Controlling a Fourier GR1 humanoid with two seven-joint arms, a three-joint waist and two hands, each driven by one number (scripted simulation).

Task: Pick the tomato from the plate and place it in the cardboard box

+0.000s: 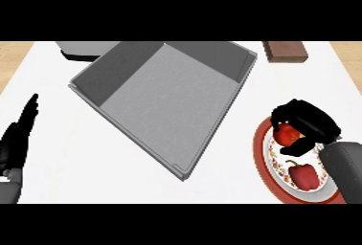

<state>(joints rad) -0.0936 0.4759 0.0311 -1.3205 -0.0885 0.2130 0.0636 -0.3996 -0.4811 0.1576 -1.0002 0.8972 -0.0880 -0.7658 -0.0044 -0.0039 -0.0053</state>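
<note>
On 1 plate (263,152): 1 tomato (286,136), 1 pepper (304,176); 1 box (166,95).

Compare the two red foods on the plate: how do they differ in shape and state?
The tomato is rounder, with the right hand curled round it; the pepper is longer, tapered and lies untouched. The tomato sits farther from the robot. Both are red and on the plate.

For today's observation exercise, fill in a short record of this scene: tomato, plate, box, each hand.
tomato: on the plate, right hand curled round it
plate: at right, also holds a red pepper
box: grey, open, nothing visible inside
right hand: shut on tomato
left hand: open, resting at left edge
</note>
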